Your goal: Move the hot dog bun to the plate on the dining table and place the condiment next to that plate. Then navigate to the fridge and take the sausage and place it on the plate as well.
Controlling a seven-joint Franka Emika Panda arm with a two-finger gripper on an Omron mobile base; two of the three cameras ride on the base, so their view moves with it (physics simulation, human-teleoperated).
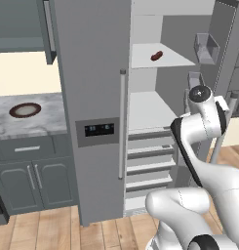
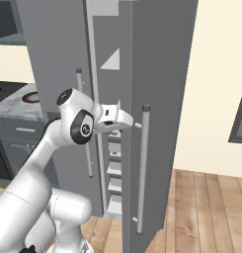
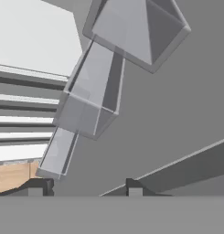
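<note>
The fridge (image 1: 96, 97) stands with its right door (image 2: 162, 99) swung open. In the left base view, the sausage (image 1: 157, 55) is a small dark red thing lying on the top white shelf (image 1: 165, 58), in the upper right part of the frame. Its long side runs at a slant, with the right end a bit higher in the picture.

The gripper (image 3: 85, 186) is lower down. In the hand view its two dark tips poke up at the bottom of the frame with a gap between them and nothing held in it. The camera on the hand looks at the clear bins (image 3: 131, 32) on the inside of the door, not at the shelf.

So the sausage lies up and to the left of the hand, as the left base view shows it. The robot will likely need to lift the hand and turn it in toward the shelf before it can reach in. The plate on the counter (image 1: 25, 110) sits at the left of the frame, well apart from the fridge.
</note>
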